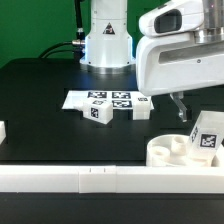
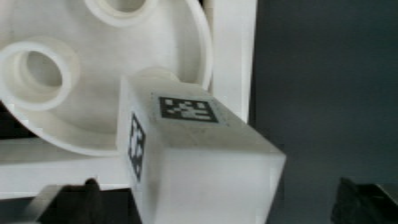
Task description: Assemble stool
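Note:
The white round seat (image 1: 166, 152) lies at the front on the exterior view's right, just behind the rail. A blocky white leg (image 1: 208, 134) with a black-and-white tag stands on the seat's right part. In the wrist view the seat (image 2: 80, 110) shows its sockets, and the leg (image 2: 199, 150) lies over its rim between my fingers (image 2: 71, 203). My gripper (image 2: 217, 208) is open around the leg, with a gap on both sides. In the exterior view my gripper (image 1: 181, 114) hangs just above the seat, beside the leg. Two more legs (image 1: 97, 113) (image 1: 143, 110) lie loose mid-table.
The marker board (image 1: 108, 99) lies flat behind the loose legs. A long white rail (image 1: 90, 178) runs along the front edge. A small white part (image 1: 3, 130) sits at the exterior view's left edge. The arm's base (image 1: 105, 40) stands at the back.

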Tool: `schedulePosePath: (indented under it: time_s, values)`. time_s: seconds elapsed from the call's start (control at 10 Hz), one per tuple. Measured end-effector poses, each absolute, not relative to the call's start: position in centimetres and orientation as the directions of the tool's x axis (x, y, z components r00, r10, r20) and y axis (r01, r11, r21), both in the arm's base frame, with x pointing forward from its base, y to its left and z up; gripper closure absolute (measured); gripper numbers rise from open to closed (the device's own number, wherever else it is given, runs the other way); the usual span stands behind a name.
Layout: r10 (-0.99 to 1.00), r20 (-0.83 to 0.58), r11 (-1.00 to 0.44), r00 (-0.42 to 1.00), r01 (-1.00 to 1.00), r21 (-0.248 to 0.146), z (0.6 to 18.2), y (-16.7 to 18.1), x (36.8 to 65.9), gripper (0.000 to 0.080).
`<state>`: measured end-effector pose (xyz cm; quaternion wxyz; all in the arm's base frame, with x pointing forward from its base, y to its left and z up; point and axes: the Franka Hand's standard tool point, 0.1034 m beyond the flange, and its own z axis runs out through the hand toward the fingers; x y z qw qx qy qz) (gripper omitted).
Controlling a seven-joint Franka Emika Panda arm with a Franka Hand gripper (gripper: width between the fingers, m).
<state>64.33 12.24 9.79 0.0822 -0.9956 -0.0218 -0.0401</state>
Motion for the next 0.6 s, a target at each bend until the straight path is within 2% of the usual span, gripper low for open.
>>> schedulePosePath:
  time_s: [0.1,0.2,0.3,0.4,0.6]
  values:
    - [0.122,0.096,-0.979,0.988,0.136,-0.149,9.8,12.2,64.3,0.0151]
    - [0.367,0.116,-0.921,0.923,0.378,-0.091,9.8,12.8,64.2,0.0151]
    - [0.536,0.113,-0.838,0.837,0.543,-0.051,9.8,13.2,64.0,0.0151]
    - [0.622,0.11,-0.778,0.775,0.628,-0.026,9.8,13.2,63.9,0.0151]
    - [0.694,0.106,-0.715,0.712,0.699,-0.011,9.6,12.7,64.0,0.0151]
